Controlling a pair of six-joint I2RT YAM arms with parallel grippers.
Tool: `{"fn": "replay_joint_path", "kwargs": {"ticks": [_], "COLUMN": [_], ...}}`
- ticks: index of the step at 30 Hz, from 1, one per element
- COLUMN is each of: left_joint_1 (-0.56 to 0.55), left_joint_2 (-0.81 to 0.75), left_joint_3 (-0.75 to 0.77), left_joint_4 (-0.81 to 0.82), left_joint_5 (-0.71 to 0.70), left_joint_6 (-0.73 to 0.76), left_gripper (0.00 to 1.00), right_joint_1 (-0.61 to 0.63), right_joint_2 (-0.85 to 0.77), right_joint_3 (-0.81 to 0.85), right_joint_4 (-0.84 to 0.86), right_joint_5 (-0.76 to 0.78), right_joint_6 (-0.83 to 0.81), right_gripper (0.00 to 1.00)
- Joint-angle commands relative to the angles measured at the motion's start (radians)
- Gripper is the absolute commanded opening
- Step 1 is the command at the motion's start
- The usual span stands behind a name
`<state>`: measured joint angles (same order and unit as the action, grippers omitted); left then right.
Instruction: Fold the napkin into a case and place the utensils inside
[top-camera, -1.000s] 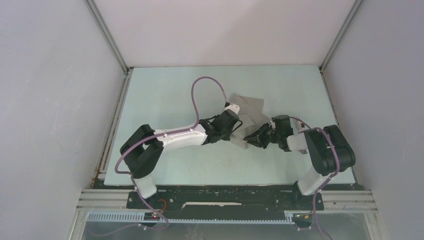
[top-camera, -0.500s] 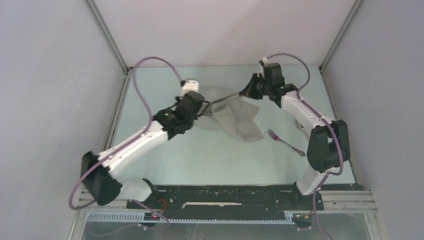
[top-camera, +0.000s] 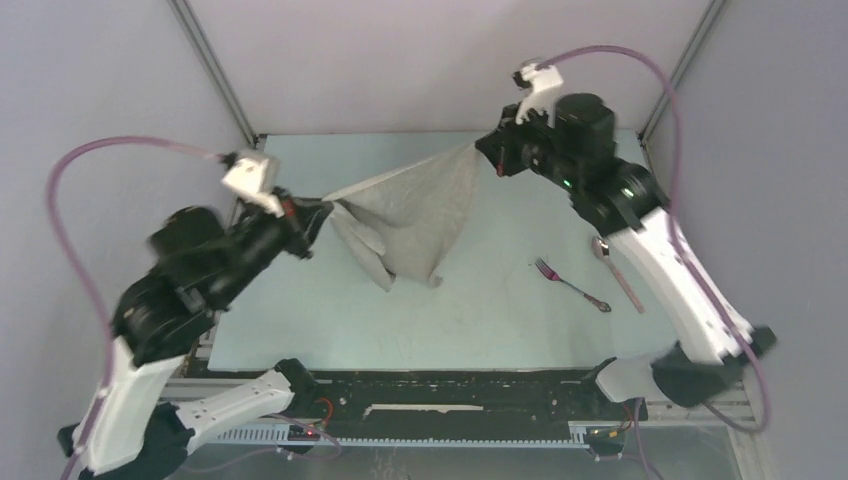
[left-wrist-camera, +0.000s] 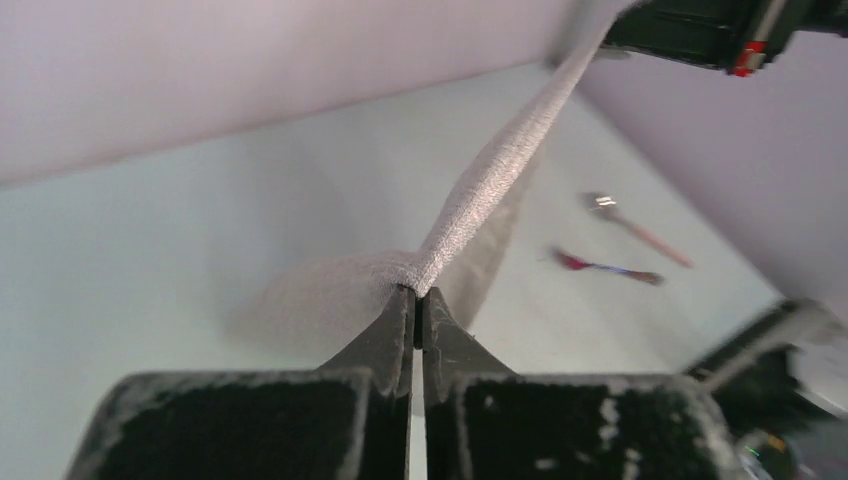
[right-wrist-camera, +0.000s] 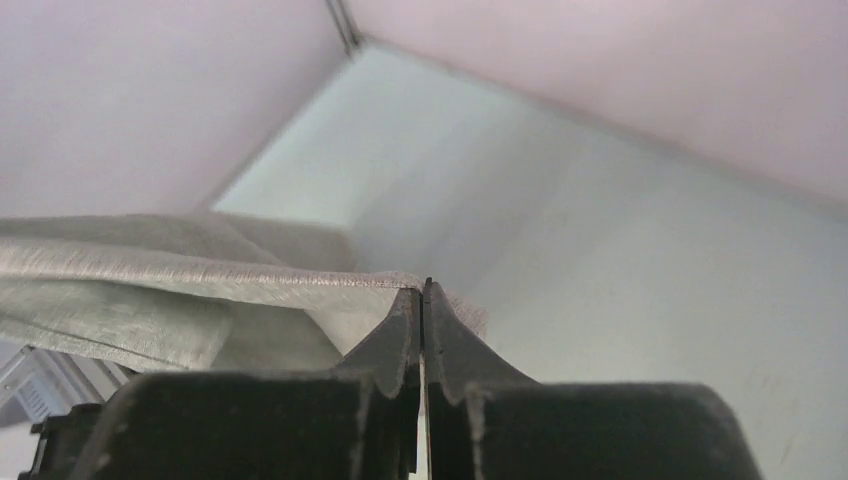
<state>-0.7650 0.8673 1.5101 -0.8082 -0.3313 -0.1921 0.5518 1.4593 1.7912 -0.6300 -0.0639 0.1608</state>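
The grey-beige napkin (top-camera: 415, 215) hangs in the air, stretched between both arms, its lower folds drooping toward the table. My left gripper (top-camera: 325, 207) is shut on its left corner; in the left wrist view the cloth (left-wrist-camera: 480, 185) runs taut from the closed tips (left-wrist-camera: 416, 292) up to the other arm. My right gripper (top-camera: 482, 147) is shut on the opposite corner, and the right wrist view shows the napkin's edge (right-wrist-camera: 200, 265) pinched at the tips (right-wrist-camera: 424, 288). The fork (top-camera: 570, 285) and the spoon (top-camera: 617, 270) lie on the table at the right. No case is in view.
The pale green table (top-camera: 480, 320) is walled by white panels on the left, back and right. The right arm's links (top-camera: 680, 280) pass above the spoon. The left arm (top-camera: 190, 270) reaches in over the table's left edge.
Both arms have lifted and spread apart, pulling the napkin from a bunched heap into a taut span above the table. The spoon, earlier hidden, now shows beside the fork.
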Motion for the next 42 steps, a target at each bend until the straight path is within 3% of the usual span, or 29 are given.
{"fn": "replay_joint_path", "kwargs": {"ticks": [1,5,7,9,13,15,20,23,25,26,27,29,30,32,33,37,39,42], "left_joint_1": [0.018,0.018,0.017,0.018,0.021,0.057,0.44,0.575,0.653,0.674,0.681,0.695,0.697,0.696,0.693,0.639,0.604,0.524], "left_joint_2": [-0.143,-0.174,-0.176,-0.161,-0.058,0.04,0.283,0.577,0.79,0.894,0.984,1.137,1.18,1.191,1.162,0.947,0.914,0.973], "left_joint_3": [0.131,0.14,0.135,0.139,0.137,0.134,0.007,0.023,0.126,0.205,0.27,0.433,0.486,0.511,0.485,0.216,0.141,0.144], "left_joint_4": [-0.156,-0.159,-0.153,-0.162,-0.196,-0.235,-0.128,-0.06,-0.066,-0.086,-0.092,-0.178,-0.213,-0.239,-0.224,-0.002,0.06,0.052], "left_joint_5": [0.364,0.524,0.513,0.404,0.028,-0.121,-0.067,-0.119,-0.068,-0.077,-0.143,-0.197,-0.244,-0.252,-0.226,-0.009,0.117,0.091], "left_joint_6": [0.041,-0.002,-0.016,-0.026,-0.062,-0.087,-0.124,-0.132,-0.139,-0.127,-0.119,-0.095,-0.091,-0.087,-0.093,-0.126,-0.156,-0.206], "left_gripper": [0.0,0.0,0.0,0.0,0.0,0.0,0.0,0.0,0.0,0.0,0.01,0.19,0.36,0.68,0.74,0.86,0.92,0.97], "right_joint_1": [0.091,0.175,0.177,0.171,0.095,0.033,-0.073,-0.1,-0.103,-0.102,-0.098,-0.088,-0.085,-0.08,-0.081,-0.083,-0.094,-0.119], "right_joint_2": [-0.236,-0.337,-0.352,-0.328,-0.181,-0.062,0.354,0.689,0.853,0.914,0.954,0.997,1.001,0.978,0.951,0.753,0.626,0.503], "right_joint_3": [0.015,0.016,0.017,0.017,0.071,0.155,0.464,0.695,0.796,0.814,0.821,0.806,0.799,0.777,0.754,0.492,0.328,0.057], "right_joint_4": [0.061,0.129,0.167,0.214,0.27,0.268,0.271,0.256,0.279,0.306,0.324,0.332,0.309,0.214,0.158,0.033,0.01,0.045], "right_joint_5": [0.29,0.376,0.385,0.41,0.408,0.377,0.376,0.32,0.33,0.34,0.335,0.334,0.329,0.357,0.346,0.354,0.244,0.003], "right_joint_6": [-0.229,-0.269,-0.281,-0.307,-0.31,-0.272,-0.243,-0.249,-0.266,-0.28,-0.296,-0.309,-0.309,-0.29,-0.268,-0.103,0.001,0.189], "right_gripper": [0.0,0.0,0.0,0.0,0.0,0.0,0.0,0.0,0.0,0.06,0.23,0.62,0.72,0.76,0.76,0.76,0.73,0.7]}}
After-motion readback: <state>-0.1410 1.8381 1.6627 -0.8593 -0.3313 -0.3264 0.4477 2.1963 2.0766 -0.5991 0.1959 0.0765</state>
